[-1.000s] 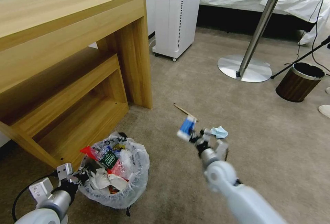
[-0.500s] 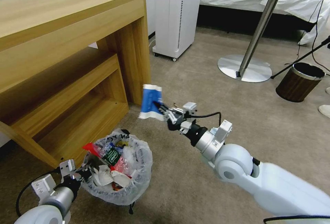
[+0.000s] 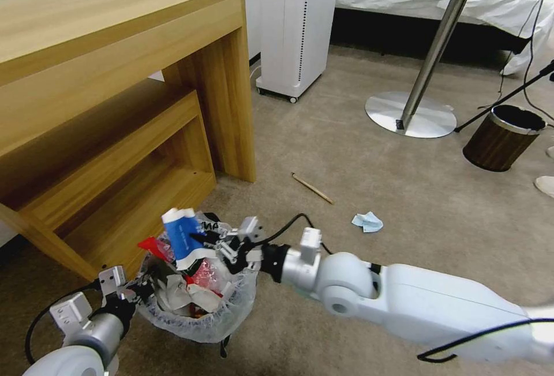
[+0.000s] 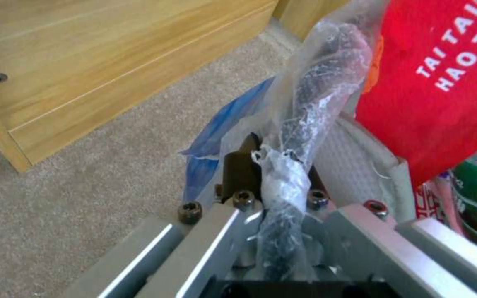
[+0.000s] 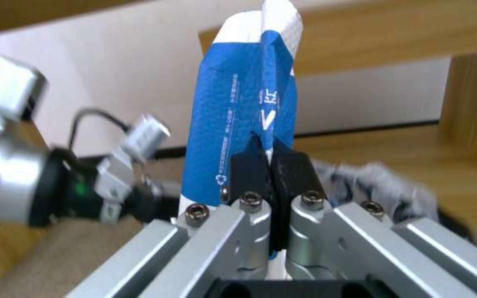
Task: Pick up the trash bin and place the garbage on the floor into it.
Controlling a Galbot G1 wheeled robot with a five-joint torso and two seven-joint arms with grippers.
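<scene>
The right arm reaches across the body from the lower right of the head view, forearm nearly level, wrist pointing toward the wooden desk (image 3: 115,75). The right gripper (image 3: 202,239) is clamped on the blue-white soft packet; in the right wrist view its dark fingertips (image 5: 249,163) are pressed together on the packet's lower edge (image 5: 238,124). The packet stands roughly upright, directly above the open mouth of the trash bin (image 3: 231,312).

The left arm sits low at the lower left of the head view, wrist angled up toward the bin. The left gripper (image 3: 141,289) is closed on the near rim of the bin. The left wrist view shows the jaws pinching the rim, with the crinkly plastic liner (image 4: 310,103) bunched over it.

The bin is just in front of the desk's lower shelf, beside the left gripper. Whether its base touches the carpet (image 3: 346,151) cannot be told. Inside lie a red plastic bag (image 3: 154,247), a white slipper (image 3: 173,298) and crumpled wrappers; the red bag (image 4: 437,78) and part of a green label also appear in the left wrist view.

On the carpet, well apart from the bin, lie a wooden stick (image 3: 312,188) and, further right, a blue mask (image 3: 367,222). A brown wood-grain bin (image 3: 502,137) stands at the far right beside the round table's base (image 3: 411,114).
</scene>
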